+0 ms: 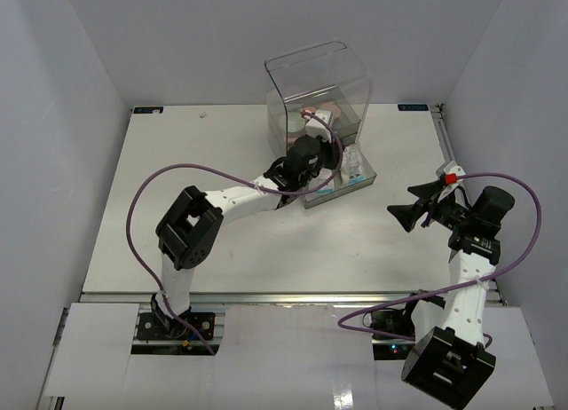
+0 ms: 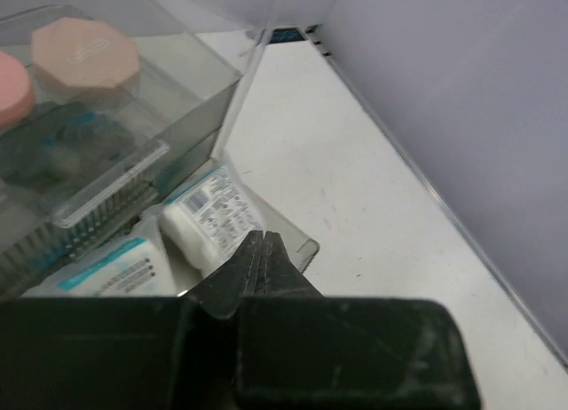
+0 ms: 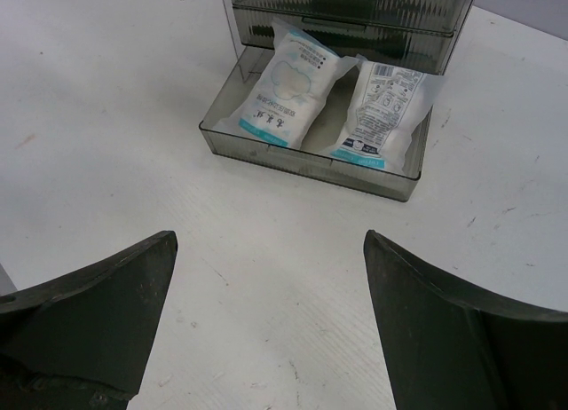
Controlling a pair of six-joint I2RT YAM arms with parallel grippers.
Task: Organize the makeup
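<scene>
Two white sachets (image 3: pixel 280 95) (image 3: pixel 383 113) lie side by side in the pulled-out dark drawer (image 3: pixel 311 157) of the clear box (image 1: pixel 315 90). My left gripper (image 2: pixel 260 241) hovers well above the sachets, in front of the box's upper part. Its jaws are pressed together with nothing between them. On the box's top tray sit a beige faceted compact (image 2: pixel 84 55) and a pink round compact (image 2: pixel 9 86). My right gripper (image 3: pixel 269 240) is open over bare table, well short of the drawer. From above, the left gripper (image 1: pixel 321 161) is at the drawer and the right gripper (image 1: pixel 404 213) is to its right.
The box's clear lid (image 1: pixel 319 68) stands raised at the back of the table. White walls enclose the table on the left, back and right. A ribbed upper drawer front (image 2: pixel 84 219) sits just above the open drawer.
</scene>
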